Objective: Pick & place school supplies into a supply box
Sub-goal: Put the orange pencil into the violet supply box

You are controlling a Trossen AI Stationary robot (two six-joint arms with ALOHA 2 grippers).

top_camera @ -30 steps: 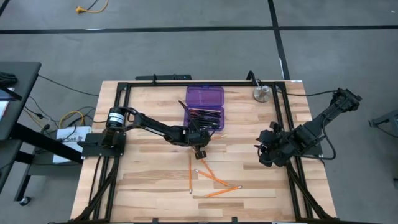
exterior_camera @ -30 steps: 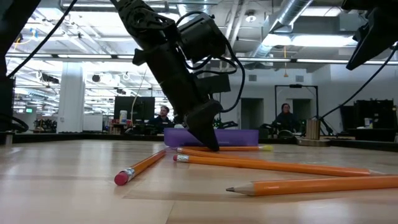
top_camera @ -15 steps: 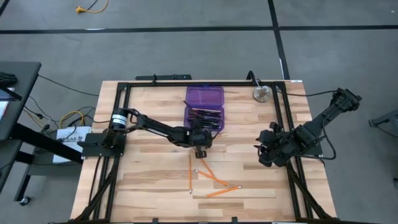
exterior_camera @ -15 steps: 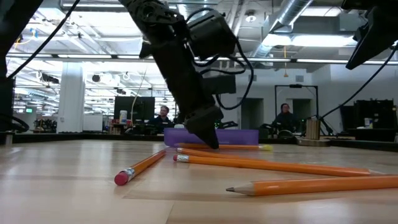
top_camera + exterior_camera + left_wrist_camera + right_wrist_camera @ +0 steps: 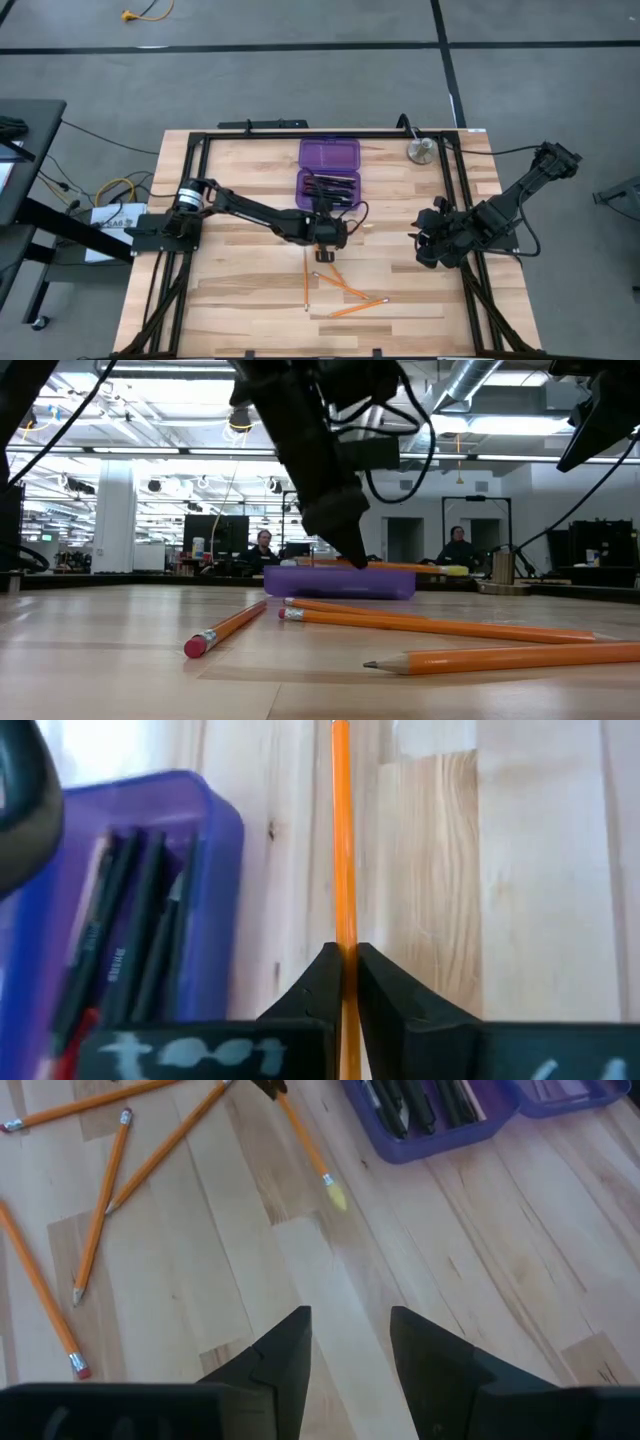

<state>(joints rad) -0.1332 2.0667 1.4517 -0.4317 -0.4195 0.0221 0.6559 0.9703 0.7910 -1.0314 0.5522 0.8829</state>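
Note:
My left gripper (image 5: pixel 323 250) hangs just in front of the supply box (image 5: pixel 328 188) and is shut on an orange pencil (image 5: pixel 342 840). In the low view that pencil (image 5: pixel 410 567) floats level above the box's wall (image 5: pixel 340 582). The purple box lies open, its lid (image 5: pixel 329 154) flat behind it and black pens (image 5: pixel 130 950) inside. Four more orange pencils (image 5: pixel 340 290) lie on the table nearer the front. My right gripper (image 5: pixel 350 1330) waits open over the table's right side (image 5: pixel 430 245), with nothing between its fingers. My left gripper pinches the pencil's shaft (image 5: pixel 343 935) between its two fingertips, near the middle of its length. The fingers slant down from the table's left, and the pencil runs on forward between them. It is lifted clear and level, with its eraser end (image 5: pixel 335 1198) sticking out toward the table's right.
A round silver disc (image 5: pixel 420 151) sits at the far right corner. The loose pencils (image 5: pixel 430 625) cross each other on the near middle of the table (image 5: pixel 230 290). A black frame (image 5: pixel 200 150) runs round the table's edges.
My left gripper has risen, staying shut on the pencil, and has shifted a little toward the table's right. The pencil, which lay on the table beside the box, is now lifted clear and stays level at about the height of the box's rim.

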